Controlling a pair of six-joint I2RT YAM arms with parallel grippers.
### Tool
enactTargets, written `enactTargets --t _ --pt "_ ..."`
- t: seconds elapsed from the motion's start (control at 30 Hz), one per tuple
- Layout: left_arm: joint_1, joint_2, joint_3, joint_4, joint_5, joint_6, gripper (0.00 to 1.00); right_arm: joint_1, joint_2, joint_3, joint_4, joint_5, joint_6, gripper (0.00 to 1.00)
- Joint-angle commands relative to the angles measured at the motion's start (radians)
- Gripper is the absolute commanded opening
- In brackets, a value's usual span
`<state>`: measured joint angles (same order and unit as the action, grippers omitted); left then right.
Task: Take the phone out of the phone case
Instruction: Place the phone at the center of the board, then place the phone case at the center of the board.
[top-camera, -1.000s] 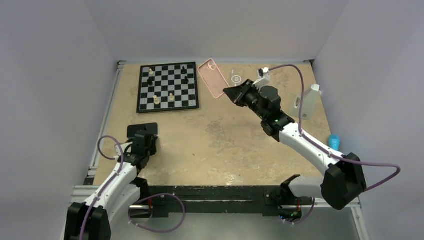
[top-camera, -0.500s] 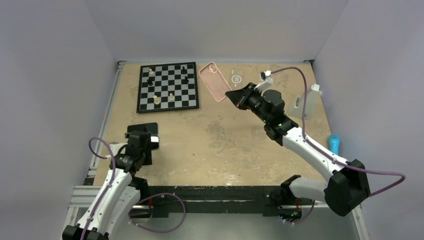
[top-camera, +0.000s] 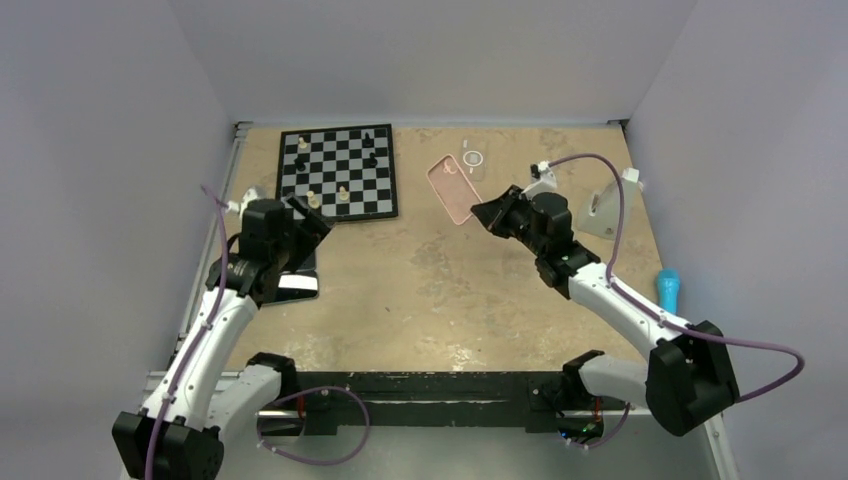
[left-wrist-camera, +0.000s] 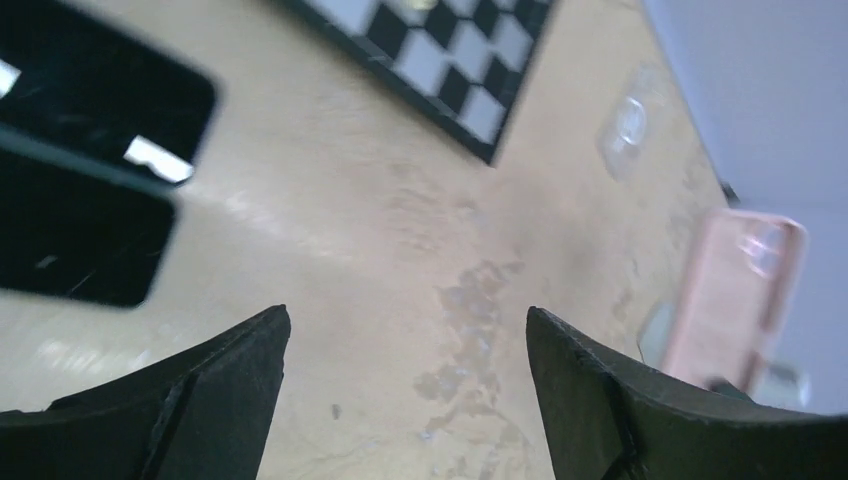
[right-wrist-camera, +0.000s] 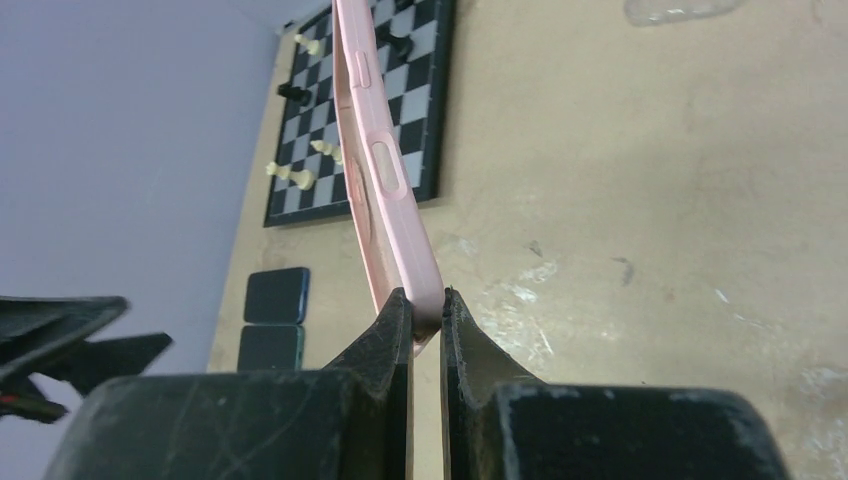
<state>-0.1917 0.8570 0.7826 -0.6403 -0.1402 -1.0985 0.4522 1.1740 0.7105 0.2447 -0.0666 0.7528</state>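
Slim pink phone (right-wrist-camera: 400, 235) case, side buttons visible, edge-on in right hand (right-wrist-camera: 427, 305)

Phone (right-wrist-camera: 385, 170) case top off-view, R wrist cam.

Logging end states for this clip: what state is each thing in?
pink phone case: empty, held above table by one edge
clear phone case: empty, flat on table
right fingers: shut on pink phone case
left fingers: open, empty
black phones: flat on table
chess pieces: standing on chessboard
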Motion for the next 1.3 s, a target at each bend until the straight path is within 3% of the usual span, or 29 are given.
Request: enactTargets --t 0.0,0.23,0.47,0.8,1.27 --pt "-0.003 0.117 0.192 0.302 0.356 0.349 0.91 -0.026 -0.001 0.002 -0.003 0.072 0.026 0.00" --pt "-0.050 0.295 0.426 0.304 0.411 0.500 0.99 -0.124 0.085 0.070 -0.127 0.229 0.127 0.00" --pt "-0.056 0.279 0.339 0.327 0.434 0.636 0.98 -0.247 0.366 0.257 -0.174 0.203 0.173 0.00" --pt "-0.061 0.245 0.311 0.329 0.398 0.655 0.98 -0.298 0.721 0.655 -0.329 0.222 0.165 0.00" --pt "-0.041 0.241 0.300 0.364 0.470 0.608 0.95 -0.316 0.895 0.789 -0.362 0.215 0.182 0.00"
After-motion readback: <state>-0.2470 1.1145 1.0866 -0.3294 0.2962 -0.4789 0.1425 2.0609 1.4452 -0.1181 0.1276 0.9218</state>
